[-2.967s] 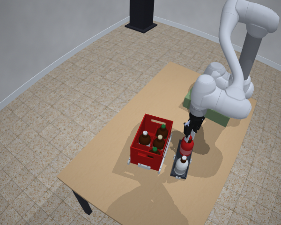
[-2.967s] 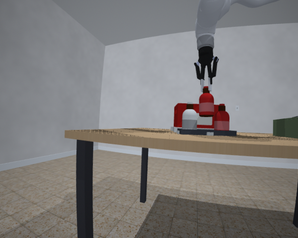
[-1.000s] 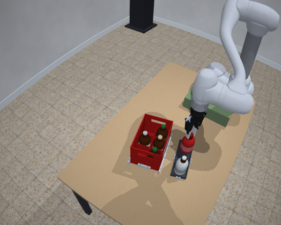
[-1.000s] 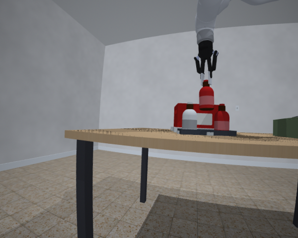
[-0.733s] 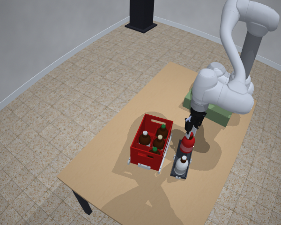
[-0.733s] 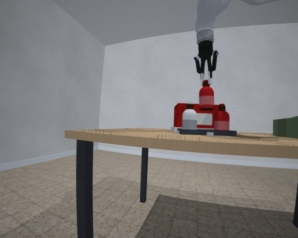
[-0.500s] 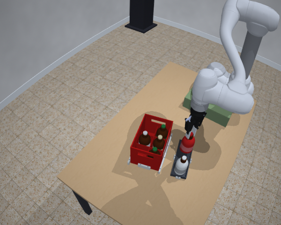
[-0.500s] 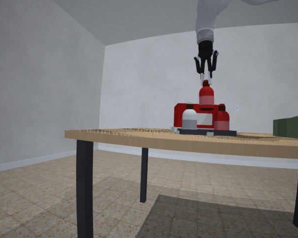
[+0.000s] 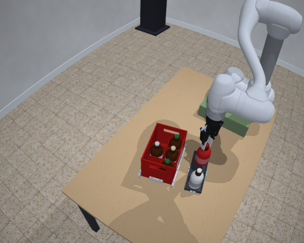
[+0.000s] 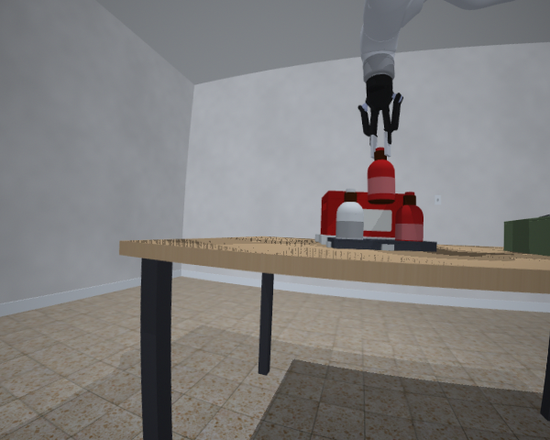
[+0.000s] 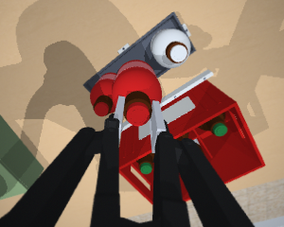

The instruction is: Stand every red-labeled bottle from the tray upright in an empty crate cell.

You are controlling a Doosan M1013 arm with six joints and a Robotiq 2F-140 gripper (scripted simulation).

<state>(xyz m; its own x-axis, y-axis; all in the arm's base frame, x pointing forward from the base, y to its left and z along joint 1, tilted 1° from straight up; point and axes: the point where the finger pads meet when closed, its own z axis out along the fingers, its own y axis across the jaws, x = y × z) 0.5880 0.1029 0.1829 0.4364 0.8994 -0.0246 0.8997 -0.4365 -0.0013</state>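
Observation:
My gripper (image 9: 205,147) (image 10: 379,148) (image 11: 137,108) is shut on the neck of a red-labeled bottle (image 9: 202,157) (image 10: 380,181) (image 11: 134,81). It holds the bottle upright, clear above the dark grey tray (image 9: 186,186) (image 10: 412,246) (image 11: 133,49). A second red-labeled bottle (image 10: 409,222) (image 11: 101,95) stands on the tray; in the top view the held one hides it. A white-labeled bottle (image 9: 196,178) (image 10: 349,220) (image 11: 169,44) stands at the tray's other end. The red crate (image 9: 157,169) (image 10: 329,208) (image 11: 237,161) beside the tray holds several brown bottles (image 9: 156,149) (image 9: 172,153), with some cells open.
A green box (image 9: 235,122) (image 10: 535,236) (image 11: 9,156) lies on the table behind the arm. A black pillar (image 9: 152,15) stands in the far corner of the room. The crate's wall is close to the tray's long side.

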